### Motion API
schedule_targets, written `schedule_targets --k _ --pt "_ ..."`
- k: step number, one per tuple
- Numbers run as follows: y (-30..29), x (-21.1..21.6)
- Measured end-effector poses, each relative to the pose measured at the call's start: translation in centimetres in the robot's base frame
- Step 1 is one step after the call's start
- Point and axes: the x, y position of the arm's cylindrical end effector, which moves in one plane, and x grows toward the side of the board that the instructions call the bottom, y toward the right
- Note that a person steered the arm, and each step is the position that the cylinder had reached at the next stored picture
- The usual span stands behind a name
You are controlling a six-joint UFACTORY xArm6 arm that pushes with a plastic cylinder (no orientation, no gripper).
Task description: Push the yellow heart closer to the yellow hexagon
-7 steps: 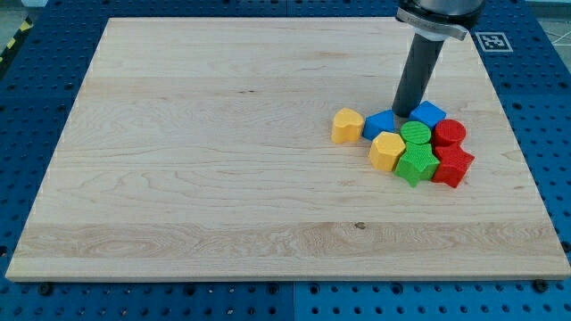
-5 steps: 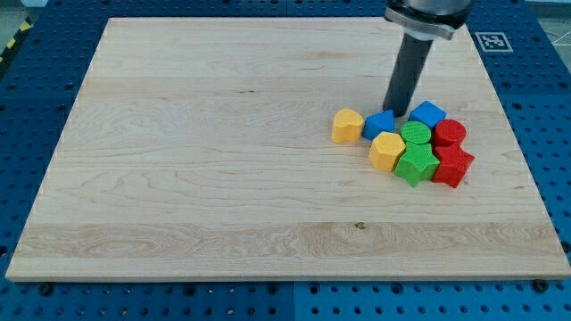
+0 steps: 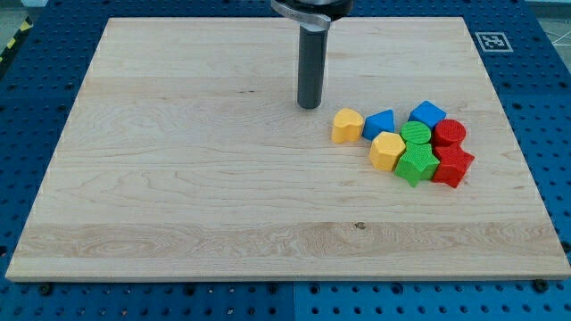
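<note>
Eight blocks cluster on the right of a pale wooden board (image 3: 196,178), which lies on a blue perforated table (image 3: 535,80). The yellow heart (image 3: 347,126) sits at the cluster's left edge, just beside the yellow hexagon (image 3: 387,151), apart from it. My tip (image 3: 310,106), holding nothing, rests left of the heart and farther back, not touching it.

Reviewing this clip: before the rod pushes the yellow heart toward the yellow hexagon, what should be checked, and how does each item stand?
1. My tip clear of all blocks: ok.
2. Tip on the yellow heart's far side from the yellow hexagon: ok, it sits up-left of the heart.
3. Heart and hexagon still apart: ok, a small gap shows.
4. Push path free: not ok, the blue triangular block crowds the heart's right.
5. Tip touching the board: cannot tell.
</note>
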Motion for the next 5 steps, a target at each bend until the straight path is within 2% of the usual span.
schedule_targets --k 1,5 --pt "0.2 2.4" --pt "2.0 3.4"
